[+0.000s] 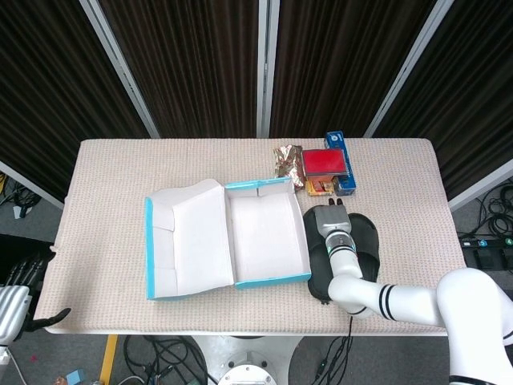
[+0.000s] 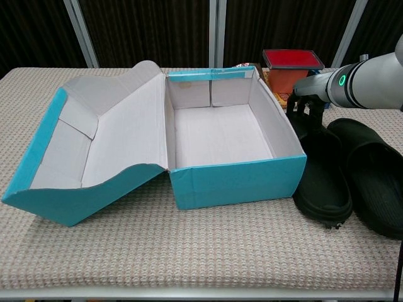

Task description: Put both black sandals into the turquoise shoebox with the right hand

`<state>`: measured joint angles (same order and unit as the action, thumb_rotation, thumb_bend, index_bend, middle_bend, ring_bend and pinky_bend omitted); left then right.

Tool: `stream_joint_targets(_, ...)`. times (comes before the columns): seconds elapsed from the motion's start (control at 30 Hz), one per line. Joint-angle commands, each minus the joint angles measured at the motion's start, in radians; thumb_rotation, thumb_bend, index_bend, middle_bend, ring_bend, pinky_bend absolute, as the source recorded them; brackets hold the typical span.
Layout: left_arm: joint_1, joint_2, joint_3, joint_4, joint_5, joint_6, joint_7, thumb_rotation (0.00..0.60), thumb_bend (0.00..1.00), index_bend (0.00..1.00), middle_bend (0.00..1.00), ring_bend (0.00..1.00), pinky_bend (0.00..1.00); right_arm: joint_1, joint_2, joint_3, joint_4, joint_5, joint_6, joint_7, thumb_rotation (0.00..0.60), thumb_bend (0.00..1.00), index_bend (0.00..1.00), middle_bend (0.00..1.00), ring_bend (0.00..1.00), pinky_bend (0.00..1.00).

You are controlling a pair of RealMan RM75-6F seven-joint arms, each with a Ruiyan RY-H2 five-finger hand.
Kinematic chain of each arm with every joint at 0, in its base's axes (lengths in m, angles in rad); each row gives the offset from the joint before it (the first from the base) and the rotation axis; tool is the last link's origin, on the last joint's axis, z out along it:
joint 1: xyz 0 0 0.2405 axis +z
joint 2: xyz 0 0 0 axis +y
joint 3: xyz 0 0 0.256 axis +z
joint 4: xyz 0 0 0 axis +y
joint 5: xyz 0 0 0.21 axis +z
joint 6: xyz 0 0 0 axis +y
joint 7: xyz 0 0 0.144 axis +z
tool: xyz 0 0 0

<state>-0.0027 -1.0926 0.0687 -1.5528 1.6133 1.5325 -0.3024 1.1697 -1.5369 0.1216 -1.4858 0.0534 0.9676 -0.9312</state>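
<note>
A rectangular worktop (image 1: 120,172) covered in beige woven cloth fills the middle of the head view. Behind it, from ten o'clock round to two o'clock, hang dark ribbed curtain panels (image 1: 196,64) divided by slanted pale grey metal posts (image 1: 116,60); the chest view shows the same dark panels (image 2: 148,31) and posts along the top edge. Below the worktop, at six o'clock, lies a grey floor (image 1: 180,365) with tangled black cables (image 1: 156,353) and a round white pedestal base (image 1: 244,370). More cables lie at three o'clock. The light is even and diffuse.
</note>
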Motion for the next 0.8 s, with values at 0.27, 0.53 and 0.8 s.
stream_joint_targets(0.27,-0.011,0.003,0.006,-0.012,0.001,-0.025,0.007,0.6,0.13,0.07,0.09,0.0,0.06,-0.026,0.022,0.005,-0.016,-0.054,0.013,0.009,0.6,0.17,0.46,0.44,0.12,0.0)
stream_joint_targets(0.53,-0.019,-0.001,0.014,-0.027,0.008,-0.044,0.031,0.6,0.13,0.07,0.09,0.0,0.06,-0.082,0.129,-0.002,-0.159,-0.185,0.05,0.07,0.6,0.17,0.48,0.45,0.12,0.01)
stream_joint_targets(0.8,-0.026,-0.004,0.02,-0.058,0.018,-0.057,0.067,0.6,0.13,0.07,0.09,0.0,0.06,-0.195,0.335,0.005,-0.369,-0.42,0.096,0.227,0.6,0.17,0.5,0.46,0.14,0.05)
